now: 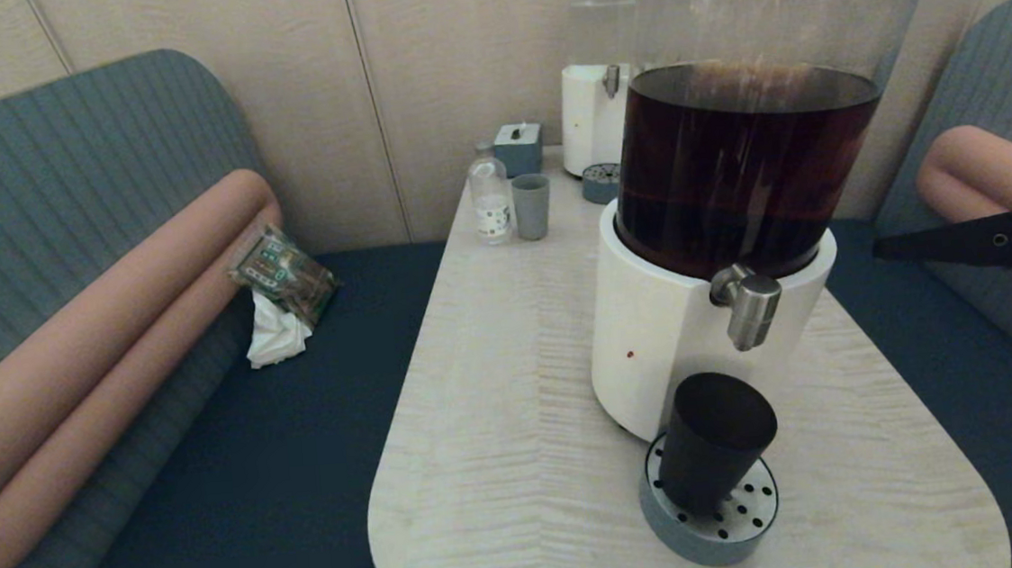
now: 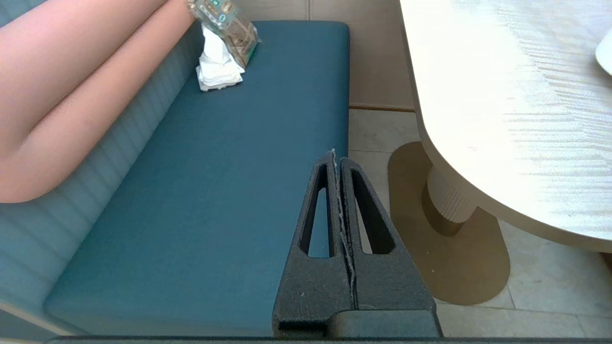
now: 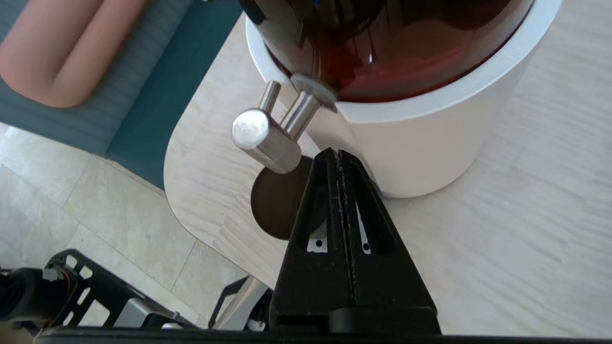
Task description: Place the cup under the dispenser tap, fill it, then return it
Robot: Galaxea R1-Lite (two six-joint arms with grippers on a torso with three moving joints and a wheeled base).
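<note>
The matte black cup [image 1: 716,452] stands on the round grey drip tray [image 1: 716,540], right below the brushed-steel dispenser tap [image 1: 750,305] of the white-based dispenser [image 1: 655,344] with its dark brown tank. Nothing holds the cup. Its inside looks dark, and I cannot tell whether it holds liquid. My right gripper [image 1: 881,247] hovers to the right of the tap at about tap height, shut and empty, pointing toward the dispenser. In the right wrist view the right gripper [image 3: 337,154] sits just short of the white base, with the tap [image 3: 265,136] and the cup [image 3: 277,205] beside it. My left gripper [image 2: 334,155] is shut and empty over the blue bench.
At the table's far end stand a pale grey-blue tumbler [image 1: 532,207], a small bottle [image 1: 490,197], a blue box [image 1: 519,146] and a clear-tank dispenser [image 1: 601,87]. A packet with tissue [image 1: 282,279] lies on the left bench. The drip tray sits near the table's rounded front edge [image 1: 381,529].
</note>
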